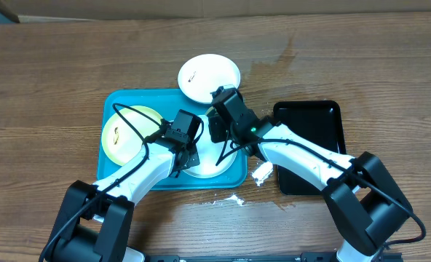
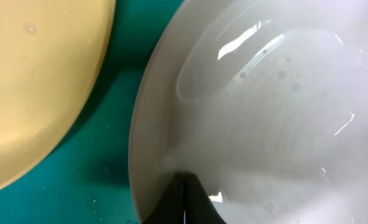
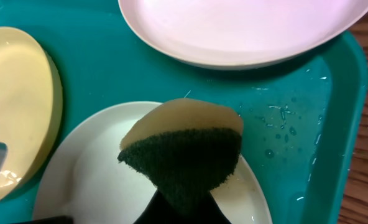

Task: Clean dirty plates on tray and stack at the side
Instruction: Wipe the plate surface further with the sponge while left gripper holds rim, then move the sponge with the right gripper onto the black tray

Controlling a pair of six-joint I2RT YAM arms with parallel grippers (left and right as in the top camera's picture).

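The turquoise tray (image 1: 113, 102) holds a pale yellow-green plate (image 1: 124, 135) at its left and a wet white plate (image 1: 204, 166) at its front right. A second white plate (image 1: 209, 78) lies over the tray's far rim. My left gripper (image 1: 187, 151) is shut, its tips (image 2: 185, 199) resting on the left rim of the wet white plate (image 2: 265, 112). My right gripper (image 3: 183, 205) is shut on a sponge (image 3: 184, 152) with its dark green scouring face toward the camera. The sponge hangs just over that same plate (image 3: 91, 174).
A glossy black tray (image 1: 310, 145) lies to the right of the turquoise one. A small white crumpled lump (image 1: 261, 172) sits between them, with white specks (image 1: 234, 200) on the wooden table in front. Water drops dot the tray floor (image 3: 296, 99).
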